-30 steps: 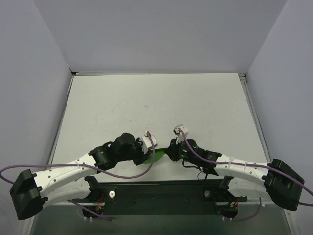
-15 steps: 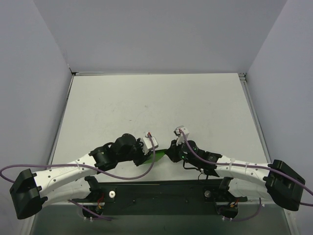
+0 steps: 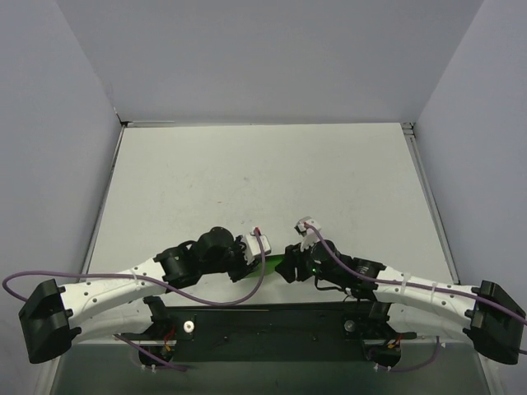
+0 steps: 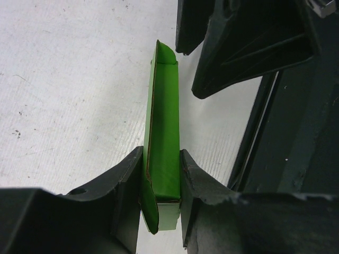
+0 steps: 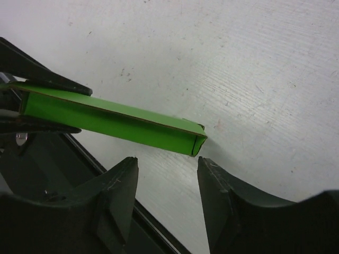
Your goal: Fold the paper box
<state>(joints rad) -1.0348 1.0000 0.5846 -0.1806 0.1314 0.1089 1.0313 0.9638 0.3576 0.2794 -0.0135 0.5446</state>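
The left claw is clamped on the paper box, its two fingers pressing the narrow green sleeve from both sides near one end. A short rounded flap pokes back behind the fingertips, and the rest of the sleeve runs straight out ahead of them. The right claw stands with its fingers apart and grips nothing. The box's free end, with its small tab, sits just ahead of and slightly above the gap between its fingertips, not inside it. The box seems to be held a little above the counter, close to the dark base plate on the left claw's right, though contact with the surface cannot be ruled out. The main risk, as I judge it, is that the thin card is supported at one end only: it could droop, twist or slide in the left claw's grip, shifting the free end off the right claw's line. If the right claw then closes off-centre, it may catch only the tab and bend it the wrong way, or crush the sleeve flat rather than form a fold. Too hard a squeeze from the left claw could also crease the walls.
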